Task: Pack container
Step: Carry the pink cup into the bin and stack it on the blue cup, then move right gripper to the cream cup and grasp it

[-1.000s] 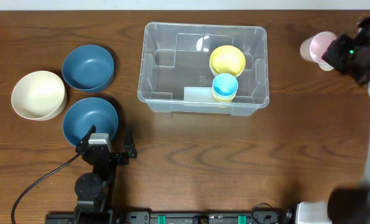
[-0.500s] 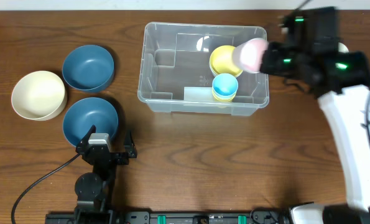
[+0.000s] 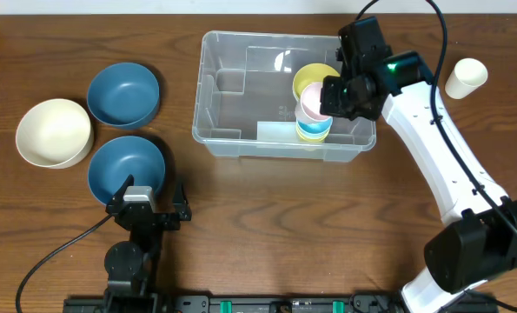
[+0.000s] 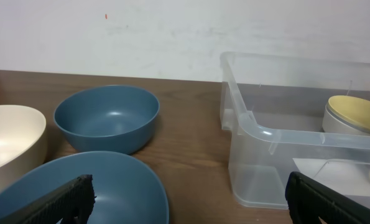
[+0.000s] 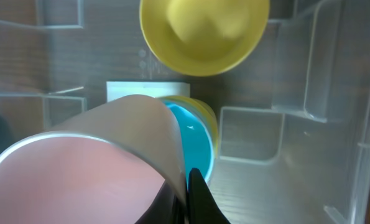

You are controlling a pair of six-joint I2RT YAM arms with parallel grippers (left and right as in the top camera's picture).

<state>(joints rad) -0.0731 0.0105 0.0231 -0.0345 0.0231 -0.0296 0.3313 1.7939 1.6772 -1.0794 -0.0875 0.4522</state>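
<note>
The clear plastic container [image 3: 241, 96] stands at the table's back centre; it also shows in the left wrist view [image 4: 259, 134] and the right wrist view [image 5: 334, 124]. Inside it are a yellow cup [image 3: 321, 80] and a blue cup [image 3: 314, 127] nested in another yellow cup. My right gripper [image 3: 326, 103] is shut on the rim of a pink cup [image 3: 311, 105] and holds it tilted over the blue cup [image 5: 194, 140] inside the container. The pink cup [image 5: 91, 174] fills the lower left of the right wrist view. My left gripper [image 4: 185, 202] is open and empty beside a blue bowl.
Two blue bowls [image 3: 123, 93] [image 3: 126, 167] and a cream bowl [image 3: 54, 132] stand on the left. A cream cup [image 3: 466, 77] stands at the far right. The left arm rests at the front left edge.
My right gripper has carried the pink cup from the far right leftward and down into the container, over the blue cup. The cream cup is now uncovered. The left arm has not moved.
</note>
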